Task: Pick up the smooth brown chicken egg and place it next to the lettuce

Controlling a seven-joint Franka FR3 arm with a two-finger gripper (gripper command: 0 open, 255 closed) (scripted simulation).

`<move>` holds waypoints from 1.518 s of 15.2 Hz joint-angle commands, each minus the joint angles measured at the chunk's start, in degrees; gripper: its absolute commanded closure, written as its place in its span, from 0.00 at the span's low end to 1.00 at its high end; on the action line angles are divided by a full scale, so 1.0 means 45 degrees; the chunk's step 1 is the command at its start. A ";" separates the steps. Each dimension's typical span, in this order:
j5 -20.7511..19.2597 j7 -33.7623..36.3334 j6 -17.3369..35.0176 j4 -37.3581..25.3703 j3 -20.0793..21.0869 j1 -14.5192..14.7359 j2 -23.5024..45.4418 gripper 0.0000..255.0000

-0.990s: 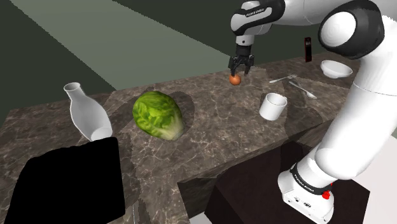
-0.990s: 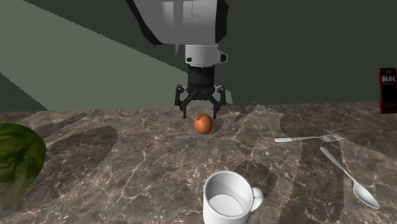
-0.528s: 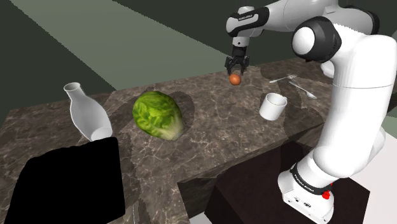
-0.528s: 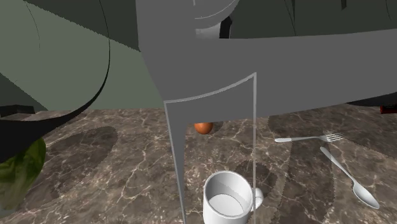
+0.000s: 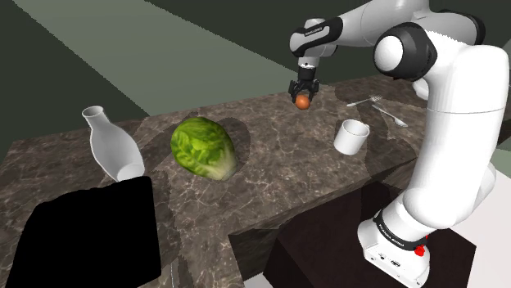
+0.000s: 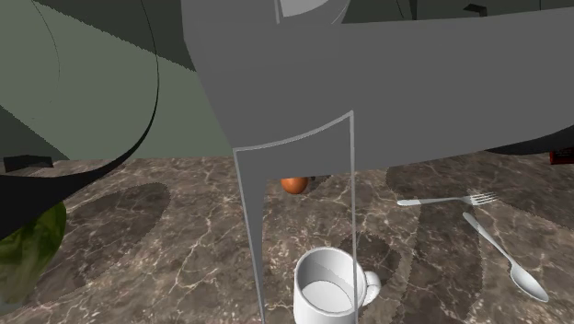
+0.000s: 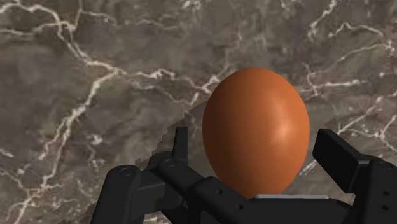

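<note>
The brown egg (image 5: 303, 101) sits between the fingers of my black gripper (image 5: 303, 95), at the far side of the marble counter (image 5: 270, 164). In the wrist view the egg (image 7: 256, 130) stands upright in my gripper (image 7: 257, 156), one finger (image 7: 181, 145) on each side a little clear of it, with marble below. The gripper is open around the egg. The green lettuce (image 5: 203, 147) lies well toward the shoulder view's left of the egg. In the second exterior view the arm's grey body hides only the top of the egg (image 6: 293, 185), and the lettuce (image 6: 23, 253) shows at the left edge.
A white mug (image 5: 352, 136) stands nearer the counter's front, also seen from above (image 6: 331, 283). A fork (image 6: 446, 199) and a spoon (image 6: 506, 258) lie to the second exterior view's right. A white bottle-shaped vase (image 5: 110, 147) stands left of the lettuce, beside a black area (image 5: 90, 237).
The fingers are still open around the egg. The arm has swung over, and its grey body now blocks much of the second exterior view.
</note>
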State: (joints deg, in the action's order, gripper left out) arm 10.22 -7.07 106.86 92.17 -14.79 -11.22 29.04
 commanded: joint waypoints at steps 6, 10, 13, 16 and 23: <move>0.0001 -0.0004 0.0027 0.0026 0.0000 0.0001 -0.0004 1.00; 0.0001 -0.0003 0.0024 0.0024 0.0000 0.0001 -0.0005 1.00; 0.0001 -0.0003 0.0024 0.0025 0.0000 0.0002 -0.0006 1.00; -0.0021 0.0014 -0.0106 -0.0037 -0.0011 0.0005 -0.0077 1.00; -0.0160 0.0135 -0.1085 -0.0592 -0.0077 0.0020 -0.0520 1.00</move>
State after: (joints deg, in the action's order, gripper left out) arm 9.54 -6.51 102.61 90.07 -15.11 -11.10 26.77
